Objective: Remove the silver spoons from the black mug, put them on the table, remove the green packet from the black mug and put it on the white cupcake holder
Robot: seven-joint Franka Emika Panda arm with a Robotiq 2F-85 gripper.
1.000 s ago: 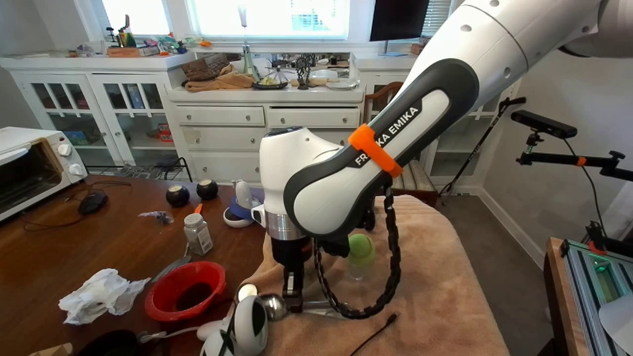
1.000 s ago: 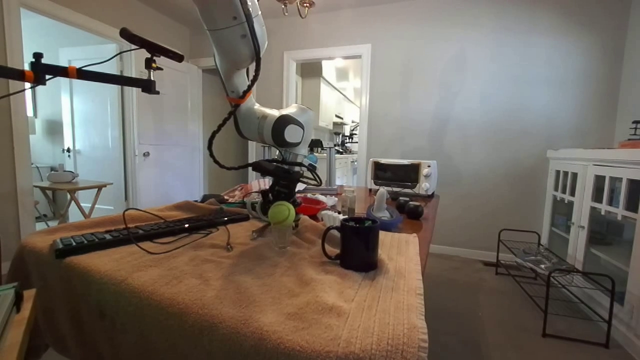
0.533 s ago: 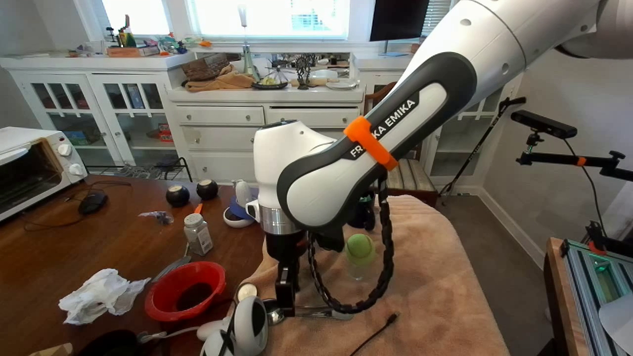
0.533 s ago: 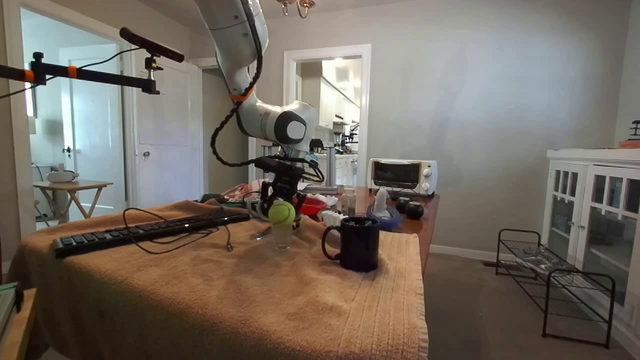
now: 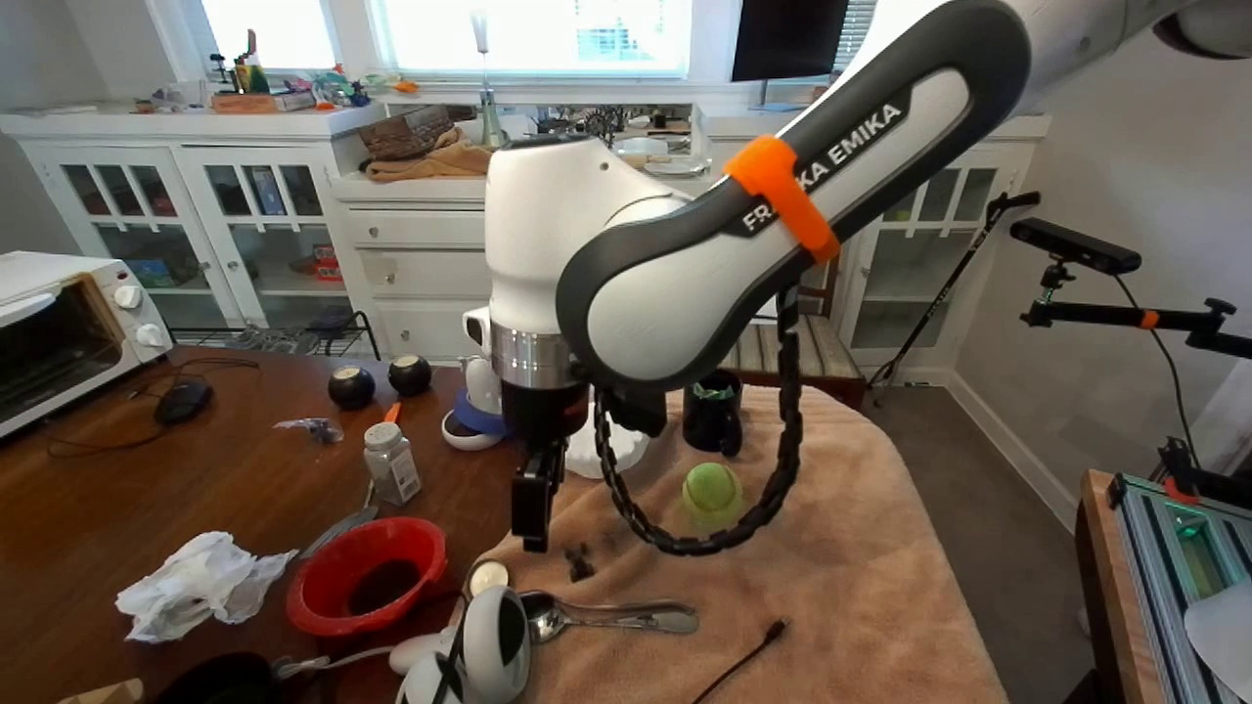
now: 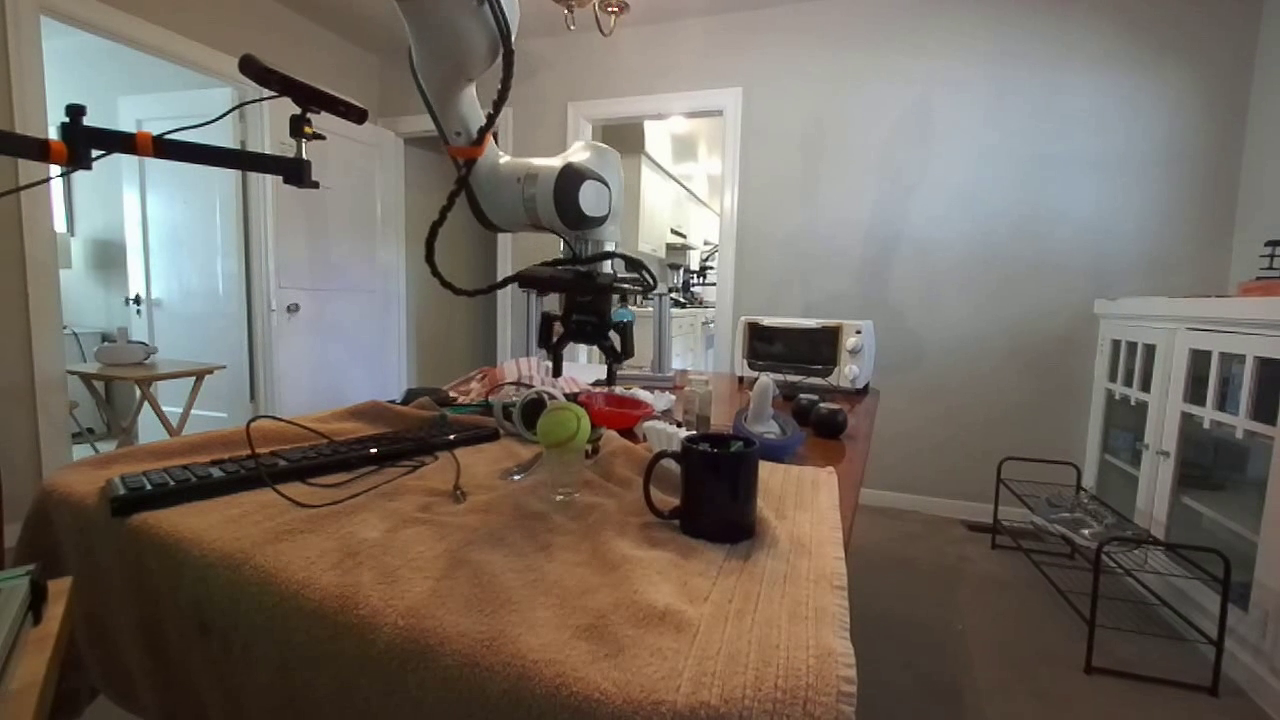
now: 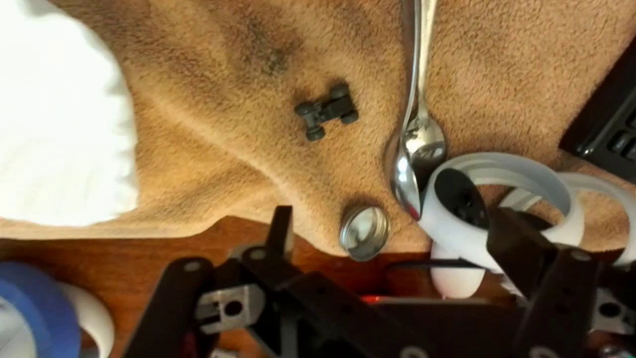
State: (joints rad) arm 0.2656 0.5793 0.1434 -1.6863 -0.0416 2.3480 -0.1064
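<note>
Tan-clothed surface (image 6: 480, 600): 1. Keyboard (image 6: 200, 478): 1. Pincer (image 6: 584, 374): 1, spread wide, above the surface. White cupcake holder (image 7: 59, 124): 1, between 9 and 10 o'clock in wrist view. Red bowl (image 5: 337, 557): 1. White controller rings (image 7: 447, 231): 2. Black mug (image 6: 722, 497): 1, upright on the surface. Silver spoons (image 7: 424, 136): 2, on the surface at mug's 7 o'clock in an exterior view, bowl ends crowded by a ring. Clear glass (image 6: 563, 480): 1, topped by yellow-green ball (image 6: 563, 428): 1, between mug and spoons. Dark toy car (image 7: 339, 106): 1. Round metal cap (image 7: 365, 231): 1. Green packet (image 5: 712, 393): inside mug, count unclear.
</note>
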